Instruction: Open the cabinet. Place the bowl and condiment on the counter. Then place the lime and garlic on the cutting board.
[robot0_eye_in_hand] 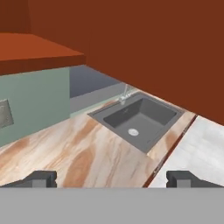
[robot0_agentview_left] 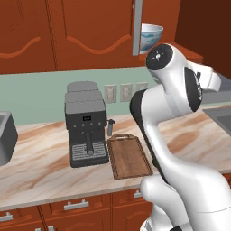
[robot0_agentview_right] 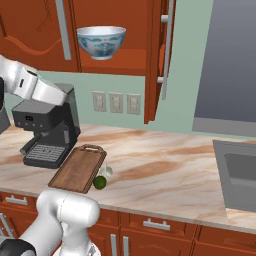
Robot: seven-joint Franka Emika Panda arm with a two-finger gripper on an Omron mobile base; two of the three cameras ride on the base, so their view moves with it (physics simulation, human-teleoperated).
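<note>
The cabinet (robot0_agentview_right: 161, 60) stands open, its door swung out toward me. Inside, the white and pale blue bowl (robot0_agentview_right: 101, 41) sits upright on the shelf, and the bowl (robot0_agentview_left: 151, 36) also peeks past the door's edge. On the counter (robot0_agentview_right: 160, 165) lies the dark cutting board (robot0_agentview_right: 79, 169), bare. The lime (robot0_agentview_right: 100, 182) and garlic (robot0_agentview_right: 106, 171) rest on the counter at the board's near right corner. My gripper (robot0_eye_in_hand: 113, 179) is open, with nothing between its fingertips (robot0_eye_in_hand: 41, 178); it looks over the counter toward the sink. The condiment is out of view.
A black coffee machine (robot0_agentview_left: 85, 124) stands left of the cutting board (robot0_agentview_left: 129, 155). A dark grey sink (robot0_eye_in_hand: 138, 118) is set into the counter at the right. The open door's broad panel (robot0_eye_in_hand: 166, 48) rises close beside the hand.
</note>
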